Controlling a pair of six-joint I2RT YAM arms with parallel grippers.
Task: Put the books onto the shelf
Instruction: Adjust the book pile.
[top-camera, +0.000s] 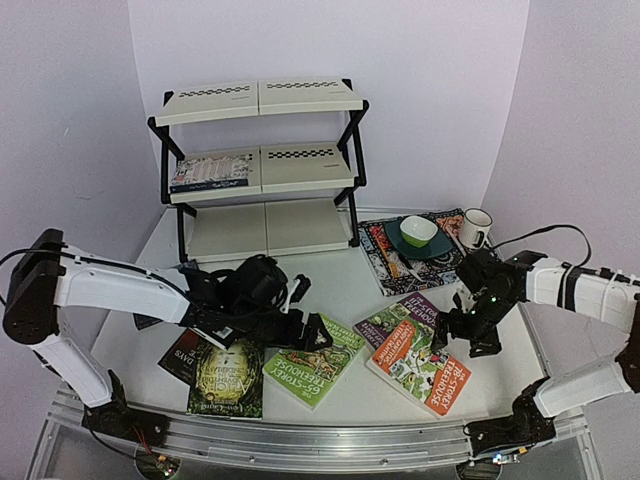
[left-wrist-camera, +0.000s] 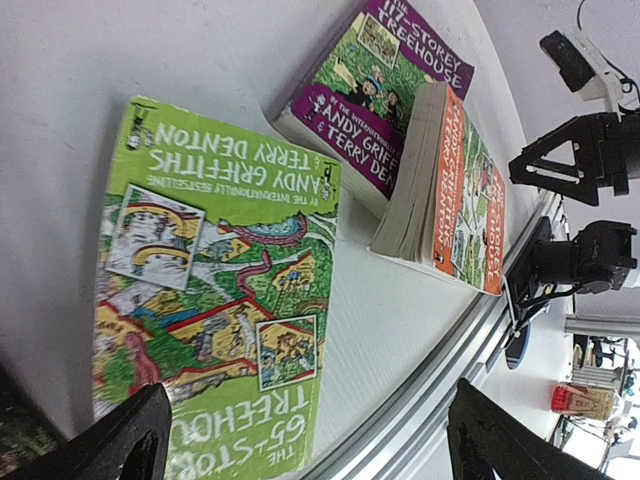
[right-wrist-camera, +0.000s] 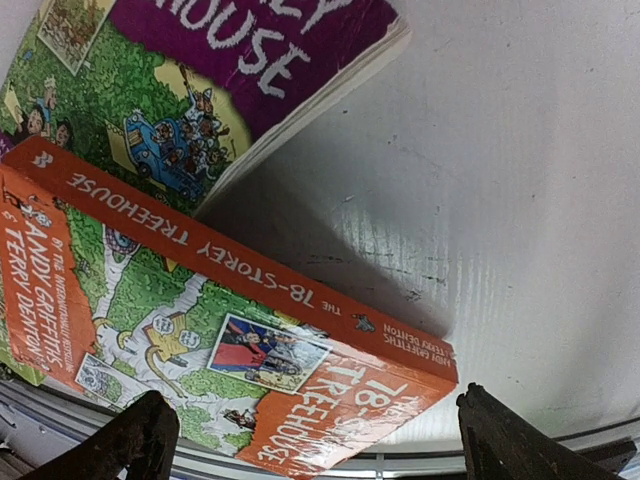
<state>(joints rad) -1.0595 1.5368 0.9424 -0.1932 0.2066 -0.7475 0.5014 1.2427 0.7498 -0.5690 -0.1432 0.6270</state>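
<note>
The left arm reaches low across from the left edge, its left gripper (top-camera: 310, 312) over the bright green book (top-camera: 315, 362); the right arm bends inward, its right gripper (top-camera: 468, 325) above the orange book (top-camera: 425, 370). Both grippers hold nothing (jaws spread wide). At least five books lie on the table (top-camera: 340, 285) before the shelf (top-camera: 260, 100); one shelved book (top-camera: 210, 172) rests on its middle tier.

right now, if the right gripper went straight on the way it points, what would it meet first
Probably the orange 78-Storey Treehouse book, near its spine corner, just ahead of the right gripper; depth is unclear.
</note>
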